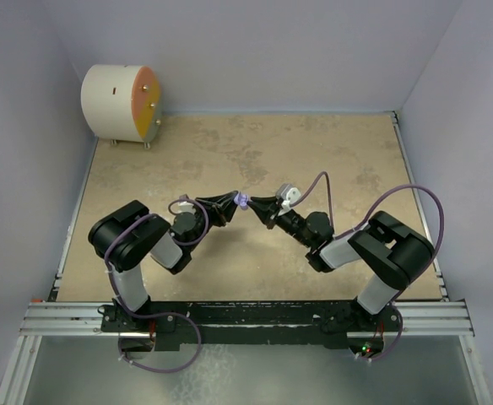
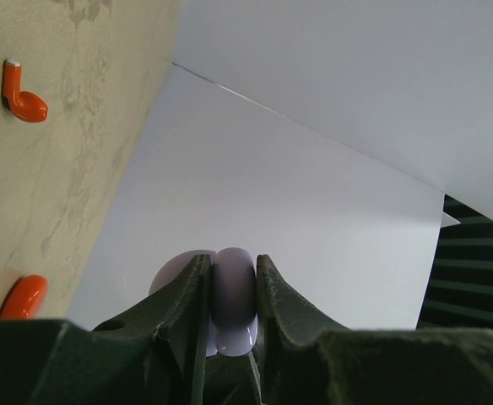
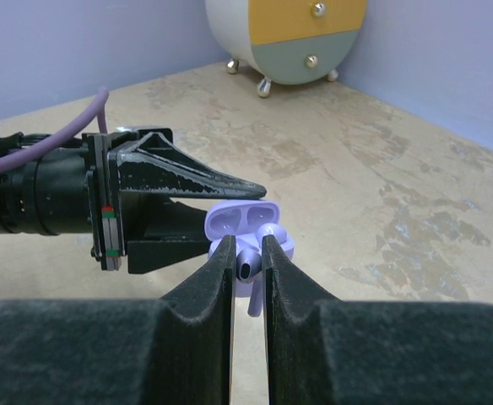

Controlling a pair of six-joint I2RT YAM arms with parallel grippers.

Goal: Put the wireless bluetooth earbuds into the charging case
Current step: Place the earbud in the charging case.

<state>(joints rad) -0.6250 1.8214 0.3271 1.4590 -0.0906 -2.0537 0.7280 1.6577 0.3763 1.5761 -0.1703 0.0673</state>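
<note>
My left gripper (image 1: pixel 230 202) is shut on the open lavender charging case (image 3: pixel 242 221), held above the table's middle; the case also shows between the jaws in the left wrist view (image 2: pixel 232 295). My right gripper (image 3: pixel 246 246) is shut on a lavender earbud (image 3: pixel 248 268), stem down, right at the case's front edge. A second lavender earbud (image 3: pixel 273 233) sits in the case. In the top view both grippers meet at the lavender case (image 1: pixel 243 201). A red earbud (image 2: pixel 23 97) lies on the table, and a second red piece (image 2: pixel 23 297) shows partly behind my left jaw.
A small round cabinet (image 1: pixel 120 103) with orange and grey drawer fronts stands at the table's back left corner, and shows in the right wrist view (image 3: pixel 289 38). Lavender walls enclose the table (image 1: pixel 255 152) on three sides.
</note>
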